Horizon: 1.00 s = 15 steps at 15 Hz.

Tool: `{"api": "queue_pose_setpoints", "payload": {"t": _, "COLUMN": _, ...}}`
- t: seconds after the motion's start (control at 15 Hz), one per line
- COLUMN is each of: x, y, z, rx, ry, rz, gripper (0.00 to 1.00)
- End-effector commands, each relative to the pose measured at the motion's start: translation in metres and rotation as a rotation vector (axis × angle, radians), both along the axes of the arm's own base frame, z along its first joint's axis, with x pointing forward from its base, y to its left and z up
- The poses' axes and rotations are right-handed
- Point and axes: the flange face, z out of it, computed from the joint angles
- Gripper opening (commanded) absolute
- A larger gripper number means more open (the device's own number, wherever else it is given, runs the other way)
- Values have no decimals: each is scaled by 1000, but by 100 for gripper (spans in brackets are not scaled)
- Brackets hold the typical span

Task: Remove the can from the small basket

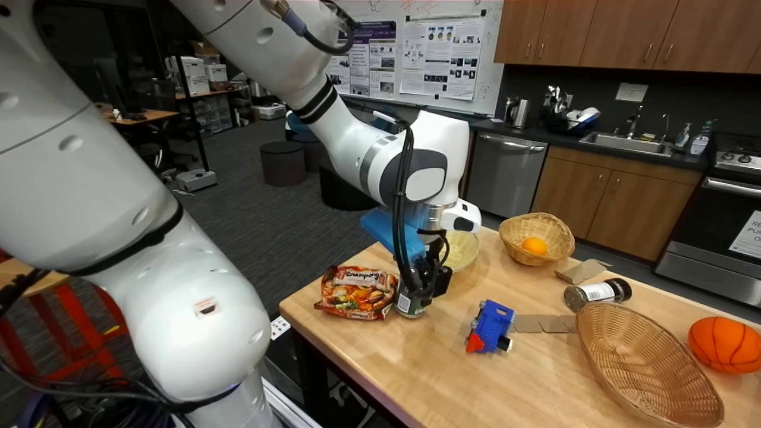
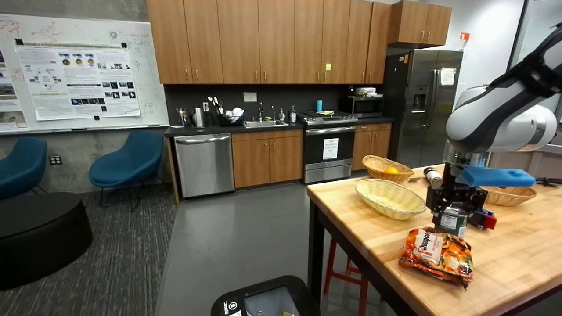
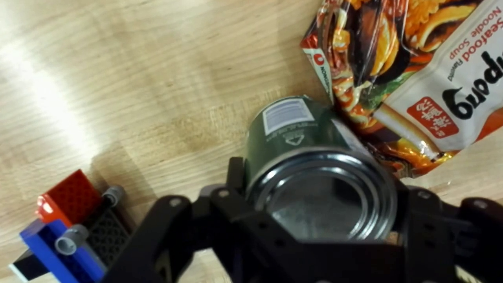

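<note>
The can (image 1: 409,305) stands upright on or just at the wooden table, outside the basket. It has a dark green label and a silvery top, and also shows in an exterior view (image 2: 452,220) and the wrist view (image 3: 290,131). My gripper (image 3: 319,184) points down with one finger against each side of the can, just below its top rim; the gripper shows in both exterior views (image 1: 425,284) (image 2: 456,202). The small basket (image 2: 388,199) is pale cream and nothing shows inside it. In an exterior view the arm partly hides the basket (image 1: 465,249).
A noodle packet (image 3: 397,74) touches or nearly touches the can. A blue-red toy block (image 1: 493,326) lies on the can's other side. A wicker basket with an orange (image 1: 535,245), a jar (image 1: 597,293), a large woven tray (image 1: 642,362) and a ball (image 1: 726,345) stand farther along.
</note>
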Motion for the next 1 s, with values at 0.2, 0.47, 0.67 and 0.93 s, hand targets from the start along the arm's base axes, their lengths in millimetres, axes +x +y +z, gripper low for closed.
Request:
{"api": "queue_pose_setpoints", "payload": {"t": 0.2, "x": 6, "y": 3, "z": 4, "rx": -11, "ry": -34, "rz": 0, "gripper": 100}}
{"api": "queue_pose_setpoints", "payload": {"t": 0.47, "x": 9, "y": 7, "z": 15, "rx": -40, "ry": -57, "rz": 27, "gripper": 100}}
{"api": "queue_pose_setpoints", "payload": {"t": 0.67, "x": 13, "y": 5, "z": 35, "rx": -84, "ry": -94, "rz": 49, "gripper": 100}}
{"api": "queue_pose_setpoints", "payload": {"t": 0.93, "x": 15, "y": -1, "z": 65, "rx": -132, "ry": -154, "rz": 67, "gripper": 100}}
